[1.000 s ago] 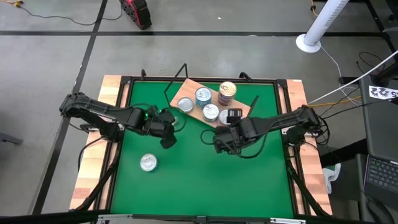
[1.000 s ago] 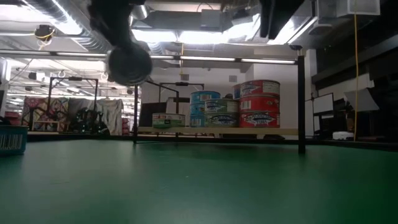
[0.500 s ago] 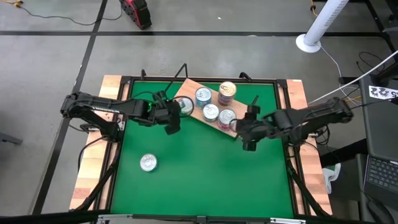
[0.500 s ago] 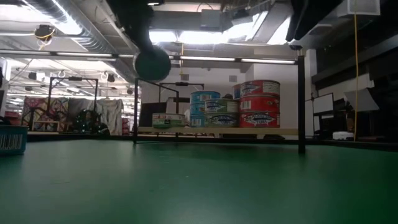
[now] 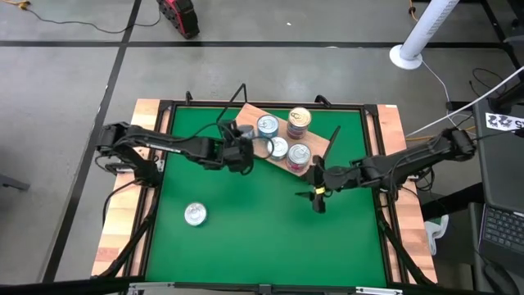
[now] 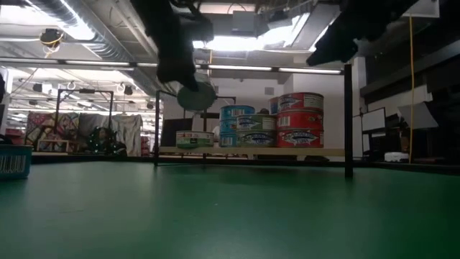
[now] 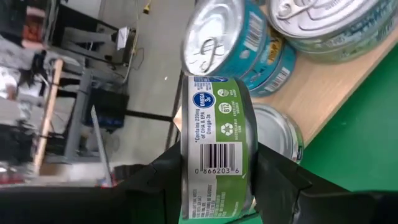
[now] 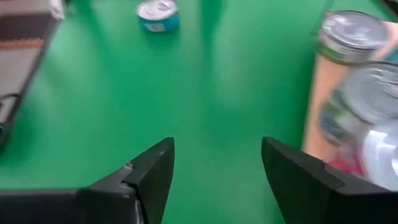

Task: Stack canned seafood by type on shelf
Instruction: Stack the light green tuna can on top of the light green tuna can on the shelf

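The wooden shelf [image 5: 246, 115] lies slantwise at the far side of the green mat. On it stand silver-lidded tins [image 5: 266, 125], a gold-topped stack [image 5: 300, 119] and, in the low view, teal [image 6: 248, 126] and red [image 6: 298, 119] stacks. One teal tin [image 5: 195, 215] sits alone on the mat near the left. My left gripper [image 5: 244, 152] is shut on a green-labelled tin [image 7: 217, 137] above the shelf's left end, over a single tin [image 7: 280, 132]. My right gripper [image 8: 214, 165] is open above the mat, near the shelf's right end. My left gripper pinches the green-labelled tin between its two fingers [image 7: 273, 177], one against each flat face, with the labelled side wall [image 7: 214, 162] toward the wrist camera. The tin is lifted clear and held on edge, tilted [image 6: 195, 96], above the shelf's left end.
Black wire supports [image 6: 348, 122] rise at the shelf's ends. A black frame and wooden border [image 5: 147, 115] run round the mat. Open green mat lies in front of the shelf [image 5: 262, 238].
My left gripper has carried the green-labelled tin from above the left of the mat toward the far right, up to the shelf's left end. My right arm has dipped a little toward the table's near side, and its gripper now hangs over the mat by the shelf's right end.
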